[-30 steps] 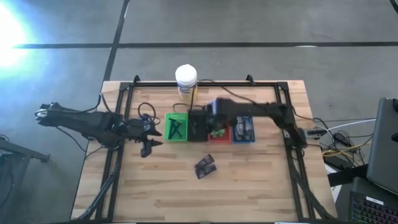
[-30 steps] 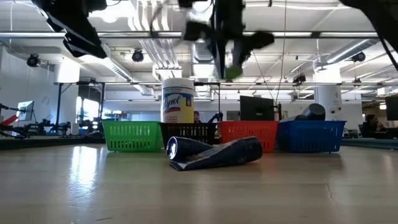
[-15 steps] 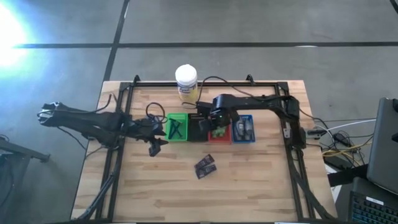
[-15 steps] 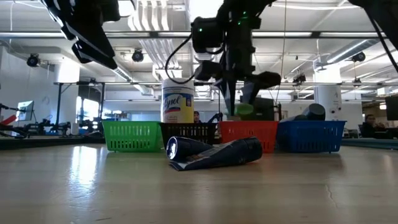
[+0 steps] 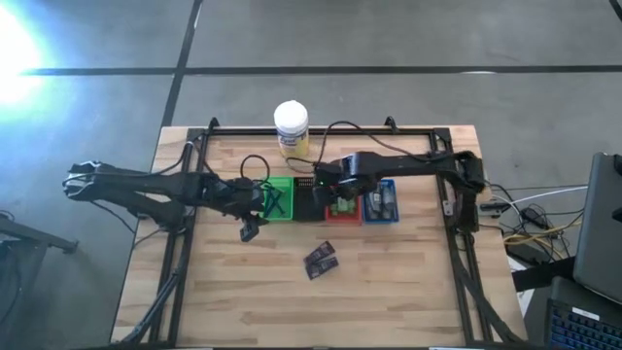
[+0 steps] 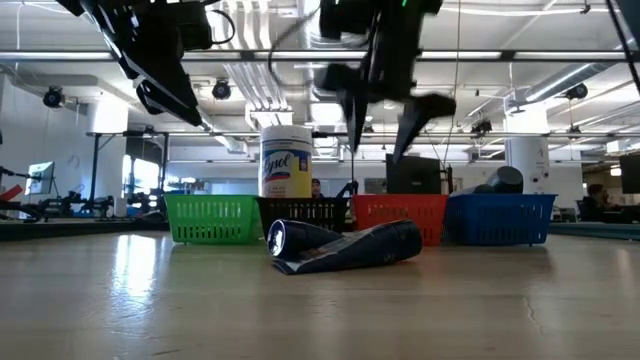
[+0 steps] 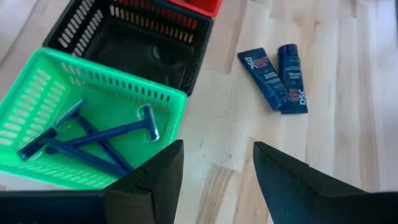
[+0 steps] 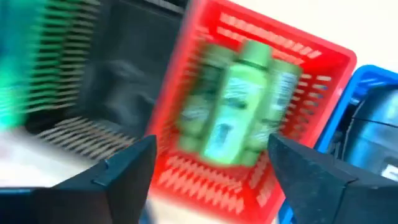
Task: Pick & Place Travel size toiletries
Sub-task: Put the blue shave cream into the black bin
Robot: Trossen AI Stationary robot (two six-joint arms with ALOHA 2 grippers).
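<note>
My right gripper (image 8: 211,146) hangs open above the red basket (image 8: 280,43), where several bright green bottles (image 8: 239,106) lie. In the low view the right gripper (image 6: 380,145) holds nothing. My left gripper (image 7: 217,149) hovers open and empty over the table by the green basket's (image 7: 37,87) near left corner. That basket holds blue razors (image 7: 93,140). Two dark packets (image 7: 280,78) lie side by side on the wood ahead of the left gripper (image 5: 250,230), near the table's middle (image 5: 321,260).
Four baskets stand in a row: green (image 5: 277,197), black (image 5: 308,199), red (image 5: 342,212) and blue (image 5: 381,202), the blue one holding grey tubes (image 6: 500,180). A yellow jar (image 5: 291,128) stands behind them. A black frame (image 5: 457,243) borders the table.
My right gripper has come down over the red basket with a green bottle, opened and let it go; the bottle now lies in the basket, and the gripper has risen a little. My left gripper has moved toward the table's right, nearer the green basket.
</note>
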